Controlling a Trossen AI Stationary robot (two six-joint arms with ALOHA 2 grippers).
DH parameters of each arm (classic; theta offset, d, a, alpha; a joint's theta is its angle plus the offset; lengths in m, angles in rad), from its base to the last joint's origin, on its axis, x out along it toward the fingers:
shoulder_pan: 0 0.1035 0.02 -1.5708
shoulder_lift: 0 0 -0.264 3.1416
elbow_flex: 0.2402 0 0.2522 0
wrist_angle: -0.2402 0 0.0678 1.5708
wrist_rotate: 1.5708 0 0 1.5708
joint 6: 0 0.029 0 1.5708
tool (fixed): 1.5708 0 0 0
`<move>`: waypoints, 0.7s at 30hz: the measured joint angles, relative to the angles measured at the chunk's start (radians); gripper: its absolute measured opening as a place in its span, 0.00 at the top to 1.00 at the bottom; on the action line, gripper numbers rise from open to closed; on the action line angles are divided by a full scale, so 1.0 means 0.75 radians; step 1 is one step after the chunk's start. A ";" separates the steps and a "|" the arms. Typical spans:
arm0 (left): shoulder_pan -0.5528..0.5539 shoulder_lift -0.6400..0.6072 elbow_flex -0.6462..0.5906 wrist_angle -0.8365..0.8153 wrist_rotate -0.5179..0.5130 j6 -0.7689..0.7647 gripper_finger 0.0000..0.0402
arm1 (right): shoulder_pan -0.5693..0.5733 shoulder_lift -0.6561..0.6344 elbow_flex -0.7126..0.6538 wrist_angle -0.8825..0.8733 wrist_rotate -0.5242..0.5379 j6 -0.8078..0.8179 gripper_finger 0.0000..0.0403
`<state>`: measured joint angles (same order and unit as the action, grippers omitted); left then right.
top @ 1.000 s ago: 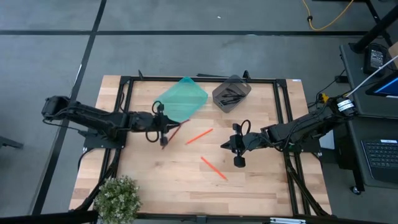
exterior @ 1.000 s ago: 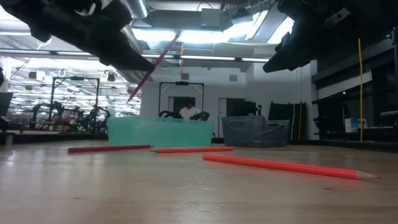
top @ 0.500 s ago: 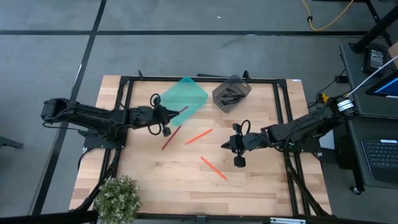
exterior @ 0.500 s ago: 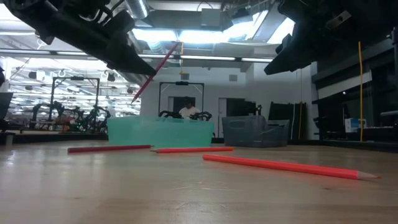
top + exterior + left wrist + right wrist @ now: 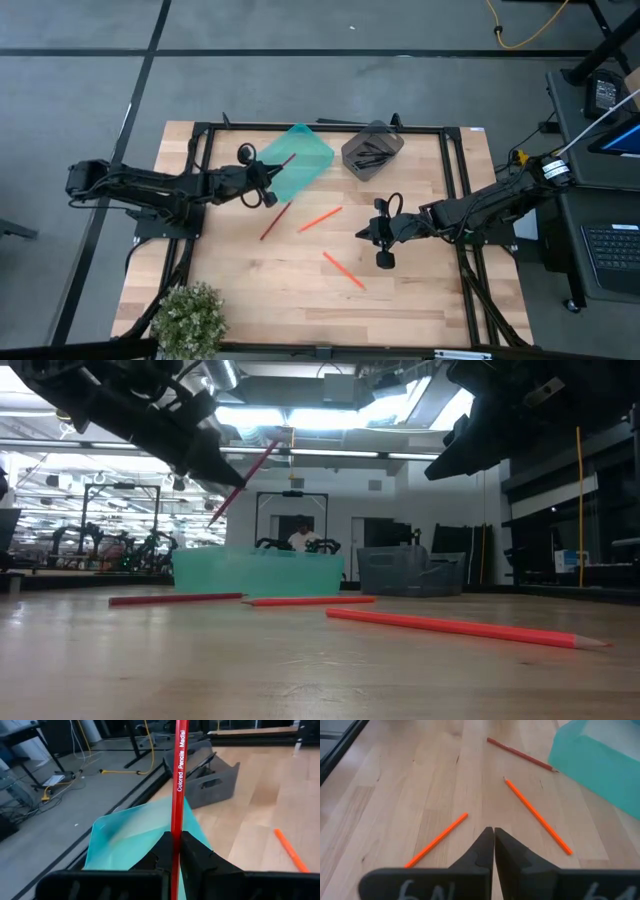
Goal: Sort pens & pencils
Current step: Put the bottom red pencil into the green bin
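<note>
My left gripper (image 5: 263,186) is shut on a dark red pencil (image 5: 178,775), whose free end reaches over the near-left rim of the teal bin (image 5: 295,160). The grey bin (image 5: 372,150) beside it holds the black pens (image 5: 375,154). Three pencils lie flat on the table: a dark red one (image 5: 274,221) and two orange ones (image 5: 320,218) (image 5: 343,268). My right gripper (image 5: 383,243) hangs shut above the table, right of the orange pencils, touching nothing. My left gripper pinches the dark red pencil's shaft (image 5: 174,837) between its two fingers, roughly mid-length as the low view shows (image 5: 243,480). The fingers come from the table's left and cross the pencil. It is lifted clear and tilted, its far end higher (image 5: 275,438).
A potted plant (image 5: 190,318) stands at the table's near-left corner. A black frame (image 5: 205,150) runs around the work area. Bare wood lies between the loose pencils and the near edge. A person (image 5: 300,537) sits far off in the room behind.
My left gripper has moved toward the table's far edge, toward the teal bin, carrying the dark red pencil; the pencil's free end now stands over the bin. The dark red pencil on the table, earlier under the gripper, now shows in full.
</note>
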<state>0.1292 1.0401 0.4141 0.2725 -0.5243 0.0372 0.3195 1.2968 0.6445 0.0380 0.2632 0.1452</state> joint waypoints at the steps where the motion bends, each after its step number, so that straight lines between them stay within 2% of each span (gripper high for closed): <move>1: 0.004 0.000 0.000 -0.007 0.000 0.000 0.96 | 0.000 0.000 0.000 0.000 0.000 0.000 0.96; 5: 0.028 0.000 0.002 -0.059 0.012 -0.013 0.96 | 0.000 0.000 0.000 0.000 0.000 0.000 0.96; 9: 0.088 0.001 0.048 -0.202 0.118 -0.052 0.96 | 0.000 0.000 0.000 0.000 0.011 0.000 0.96; 12: 0.133 0.009 0.077 -0.260 0.147 -0.070 0.96 | 0.000 0.000 0.000 -0.001 0.041 0.000 0.96; 21: 0.275 0.010 0.102 -0.288 0.302 -0.069 0.97 | -0.001 0.000 0.001 -0.009 0.043 -0.008 0.96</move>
<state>0.3358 1.0473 0.4908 0.0566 -0.2975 -0.0147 0.3191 1.2968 0.6449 0.0311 0.2951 0.1392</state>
